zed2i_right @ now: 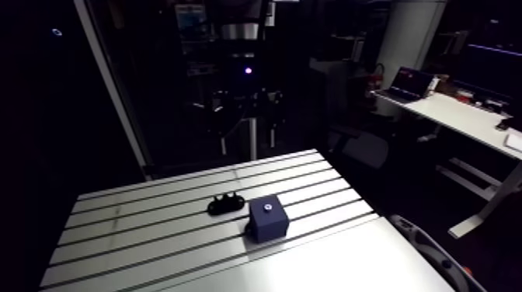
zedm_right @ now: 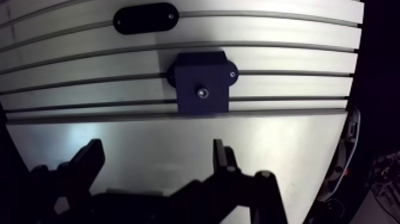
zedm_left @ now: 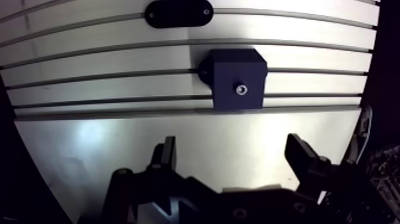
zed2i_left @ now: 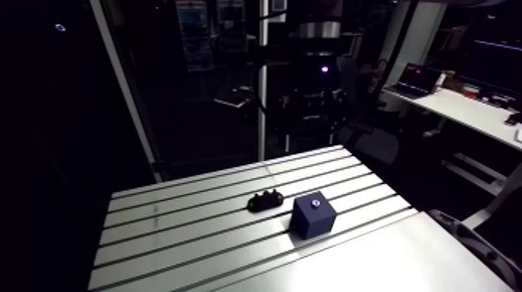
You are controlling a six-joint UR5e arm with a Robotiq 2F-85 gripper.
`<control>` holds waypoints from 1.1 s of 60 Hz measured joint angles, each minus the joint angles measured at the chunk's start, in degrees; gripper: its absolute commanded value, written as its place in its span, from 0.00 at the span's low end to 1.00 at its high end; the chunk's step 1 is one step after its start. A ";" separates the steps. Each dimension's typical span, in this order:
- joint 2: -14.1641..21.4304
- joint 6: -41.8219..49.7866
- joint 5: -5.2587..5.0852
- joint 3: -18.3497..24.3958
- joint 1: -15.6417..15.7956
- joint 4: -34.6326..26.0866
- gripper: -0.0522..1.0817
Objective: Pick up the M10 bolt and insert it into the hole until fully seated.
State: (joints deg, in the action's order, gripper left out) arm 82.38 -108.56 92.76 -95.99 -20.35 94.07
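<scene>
A dark blue block (zedm_left: pixel 235 77) stands on the slotted table (zedm_left: pixel 89 65), ahead of my gripper (zedm_left: pixel 232 146). On its top face sits a small shiny round spot (zedm_left: pixel 241 90); I cannot tell whether it is a bolt head or a lined hole. Beyond the block lies a black oval holder (zedm_left: pixel 178 12); in the arm view this holder (zed2i_left: pixel 265 199) shows small knobs on top. My gripper hangs high above the smooth front plate, open, with nothing between its fingers (zedm_left: pixel 168 152). No loose bolt shows on the table.
The smooth plate (zed2i_left: pixel 388 260) takes up the table's near part, and the slotted part (zed2i_left: pixel 179 217) runs behind it. The table's right edge (zedm_left: pixel 363 77) lies well away from the block.
</scene>
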 measured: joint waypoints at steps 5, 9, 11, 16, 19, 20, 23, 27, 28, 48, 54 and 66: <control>0.22 0.41 0.00 1.53 0.99 -1.26 0.05; 0.37 0.77 -0.05 2.81 1.82 -2.19 0.05; 0.43 0.99 -0.08 3.46 2.24 -2.63 0.05; 0.52 1.58 -0.18 5.02 3.26 -3.60 0.05; 0.52 2.05 -0.31 6.16 4.07 -4.24 0.05; 0.51 2.19 -0.35 6.46 4.28 -4.41 0.05; 0.47 2.63 -0.47 7.46 5.01 -4.93 0.05; 0.36 3.24 -0.63 8.71 5.97 -5.54 0.05; 0.31 3.53 -0.73 9.27 6.42 -5.80 0.05; -0.72 7.05 -1.54 15.25 11.87 -8.79 0.05; -1.09 8.20 -1.65 17.07 13.52 -9.81 0.05; -1.42 9.91 -1.75 19.73 15.34 -12.10 0.05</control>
State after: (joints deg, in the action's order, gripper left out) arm 80.96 -98.65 91.02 -76.26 -5.00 81.97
